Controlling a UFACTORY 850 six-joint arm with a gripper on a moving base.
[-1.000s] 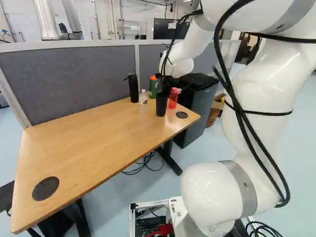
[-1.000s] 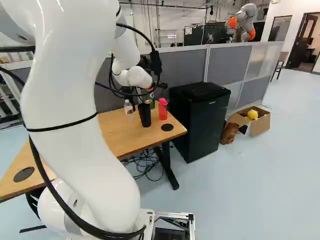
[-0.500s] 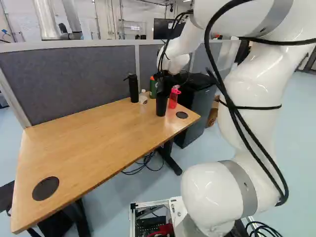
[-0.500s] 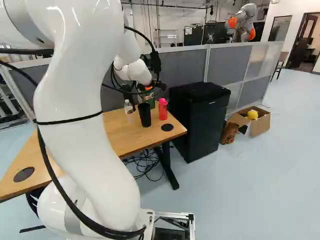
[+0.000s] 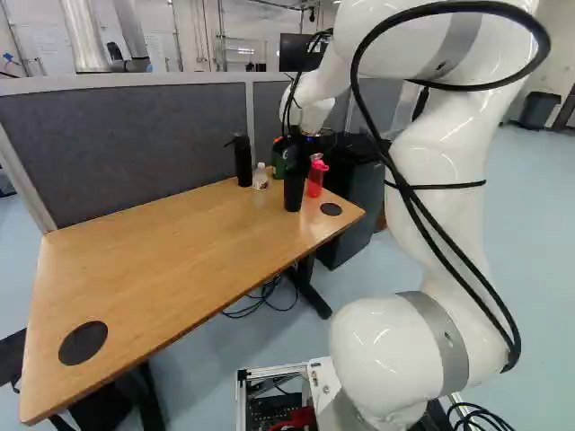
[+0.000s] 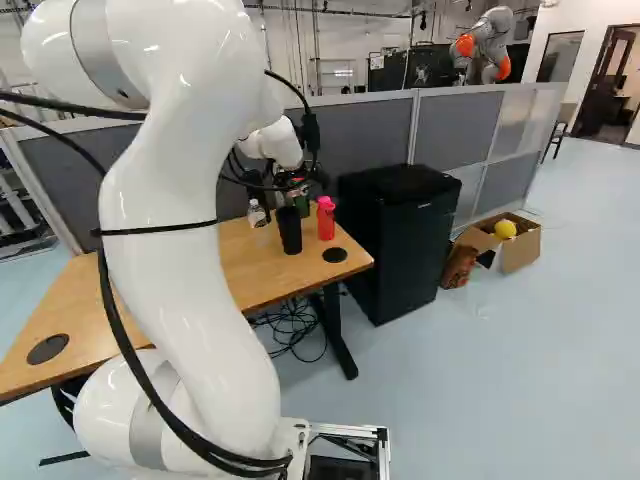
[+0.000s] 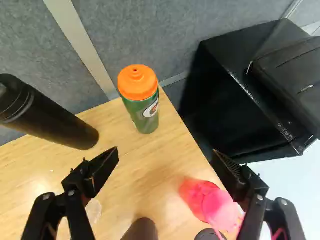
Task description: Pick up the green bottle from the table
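From left, a black bottle and clear plastic bottle share a wooden table with the orange-capped green bottle, ahead of the gripper's parted fingers, then a black tumbler, pink squeeze bottle and cardboard box holding something round and yellow.

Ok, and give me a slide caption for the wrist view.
Open pincer above the table, green bottle with orange cap standing ahead of it.

Right base view: green bottle, top hidden behind my gripper, lower part partly behind black cup. Wrist view: edge cuts off the black bottle; clear bottle mostly hidden, faint.
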